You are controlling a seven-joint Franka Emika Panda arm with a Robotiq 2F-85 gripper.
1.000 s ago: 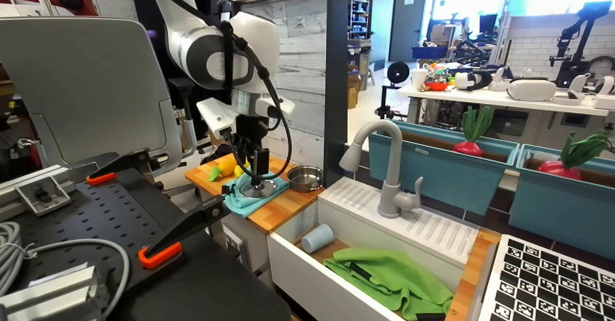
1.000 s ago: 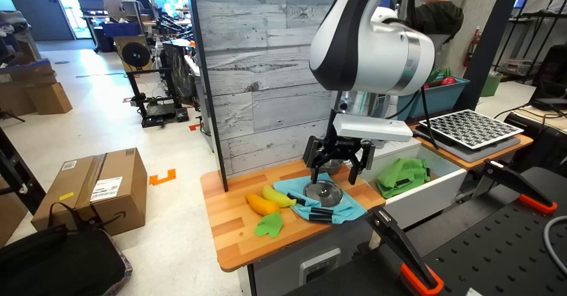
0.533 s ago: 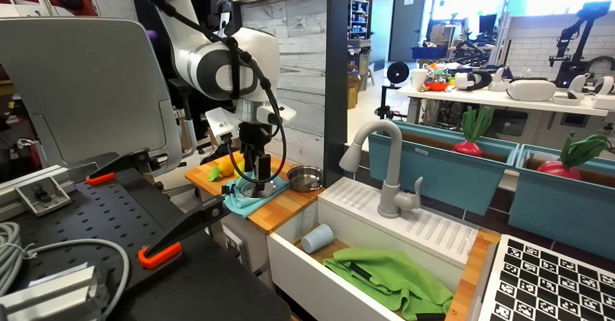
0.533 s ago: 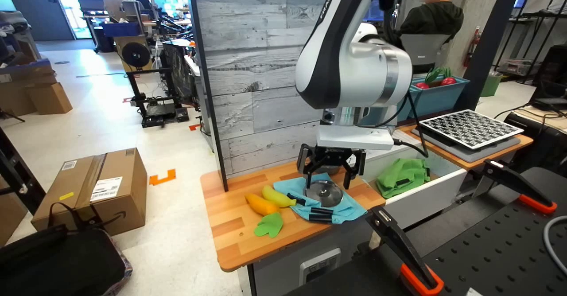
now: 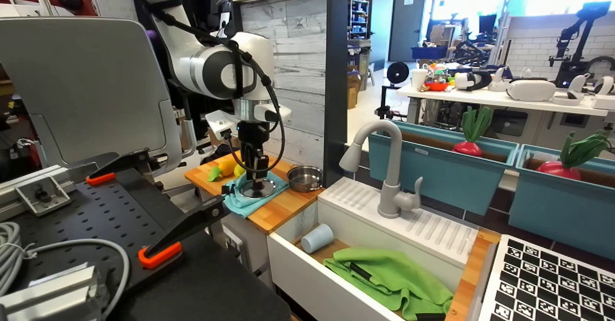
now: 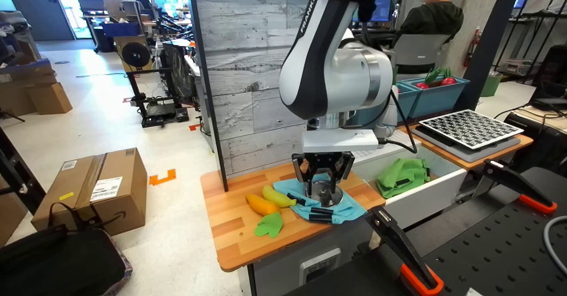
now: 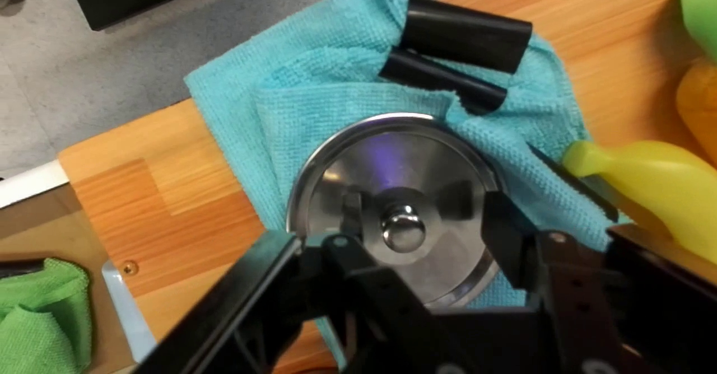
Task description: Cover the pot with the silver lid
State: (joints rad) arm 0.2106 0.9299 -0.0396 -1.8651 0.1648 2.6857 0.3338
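The silver lid (image 7: 442, 276), round with a shiny knob (image 7: 404, 231) in its middle, lies flat on a folded teal cloth (image 6: 345, 207) on the wooden counter. My gripper (image 6: 321, 190) points straight down over it, partly open. In the wrist view its fingers (image 7: 507, 234) stand on either side of the knob, with space visible between them and it. Whether the fingertips touch the lid's top I cannot tell. The pot (image 5: 305, 179), low, silver and uncovered, stands beside the cloth near the wood-panelled wall; in an exterior view my gripper hides it.
A yellow banana (image 6: 278, 196), an orange item (image 6: 261, 205) and a green leaf-shaped piece (image 6: 269, 225) lie beside the cloth. The plank wall (image 6: 261, 87) rises behind the counter. A white sink (image 5: 307, 263) holding a blue cup (image 5: 317, 238) and green cloth (image 5: 394, 277) adjoins it.
My gripper has come down and across to the lid's knob, and its fingers have drawn closer together. The lid, cloth and pot have stayed in place.
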